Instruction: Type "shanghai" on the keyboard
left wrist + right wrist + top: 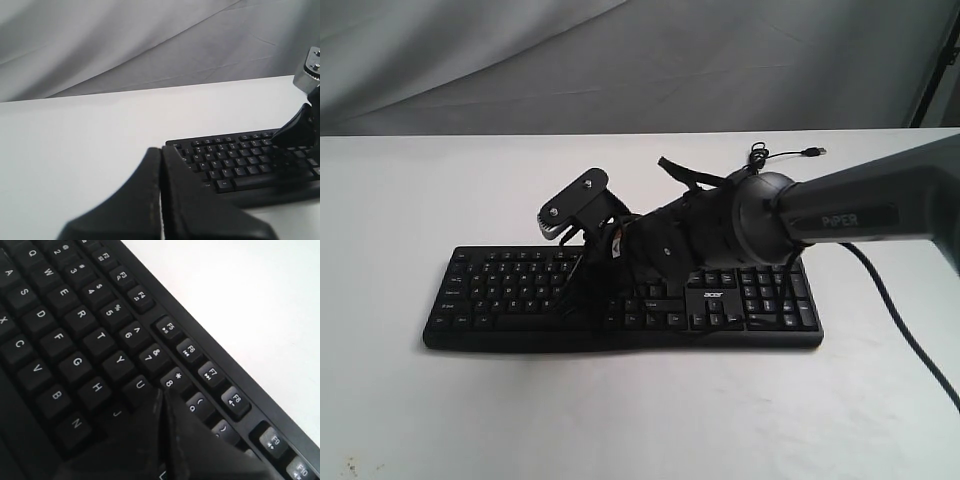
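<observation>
keyboard [500,290]: likely rigid, light; pressing keytops only
right tool [161,400]: pinching together near J
left tool [161,155]: pinching together

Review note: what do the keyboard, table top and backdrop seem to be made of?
The keyboard looks like black moulded plastic, matt with slight sheen on keycaps, white printed legends. The table top is smooth, flat, matt white, perhaps laminate or painted board; unclear which. The backdrop appears to be grey cloth: soft folds cross it.

White table [400,400] — grey cloth backdrop [620,60] behind.
</observation>
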You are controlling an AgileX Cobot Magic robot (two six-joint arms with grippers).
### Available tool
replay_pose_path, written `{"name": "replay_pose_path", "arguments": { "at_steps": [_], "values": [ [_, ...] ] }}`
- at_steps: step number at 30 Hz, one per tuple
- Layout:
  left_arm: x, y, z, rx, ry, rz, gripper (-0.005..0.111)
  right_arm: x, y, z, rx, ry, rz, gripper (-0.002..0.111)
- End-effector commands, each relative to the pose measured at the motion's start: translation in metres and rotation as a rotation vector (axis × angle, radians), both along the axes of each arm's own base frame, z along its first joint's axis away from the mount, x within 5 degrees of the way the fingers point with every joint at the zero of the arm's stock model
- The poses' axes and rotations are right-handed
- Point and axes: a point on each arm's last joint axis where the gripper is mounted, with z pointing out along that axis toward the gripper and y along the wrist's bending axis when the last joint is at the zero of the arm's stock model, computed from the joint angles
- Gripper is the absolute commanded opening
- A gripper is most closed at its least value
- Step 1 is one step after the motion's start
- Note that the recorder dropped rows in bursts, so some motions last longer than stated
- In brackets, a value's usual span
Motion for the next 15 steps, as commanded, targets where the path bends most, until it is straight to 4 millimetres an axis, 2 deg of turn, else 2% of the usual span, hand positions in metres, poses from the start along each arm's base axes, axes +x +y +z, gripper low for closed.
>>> {"name": "replay_pose_path", "arguments": {
  "at_steps": [1, 5, 8, 12, 14, 15],
  "values": [
    [0.0, 0.0, -0.001, -0.003, -0.004, -0.003, 0.0, 0.002, -0.001, -0.003, -0.005, -0.007, 0.005, 0.0],
    [0.0, 0.0, -0.001, -0.003, -0.004, -0.003, 0.0, 0.002, -0.001, -0.012, -0.019, 0.007, 0.007, 0.0],
    [0.0, 0.0, -0.001, -0.003, -0.004, -0.003, 0.0, 0.002, -0.001, -0.01, -0.02, 0.004, 0.01, 0.0],
    [0.0, 0.0, -0.001, -0.003, -0.004, -0.003, 0.0, 0.0, 0.0, 0.012, -0.012, -0.031, 0.031, 0.0],
    [0.0, 0.0, -0.001, -0.003, -0.004, -0.003, 0.0, -0.004, -0.001, 0.034, -0.004, -0.053, 0.044, 0.0],
    [0.0, 0.0, -0.001, -0.003, -0.004, -0.003, 0.0, -0.013, -0.004, 0.048, -0.003, -0.079, 0.068, 0.0]
  ]
}}
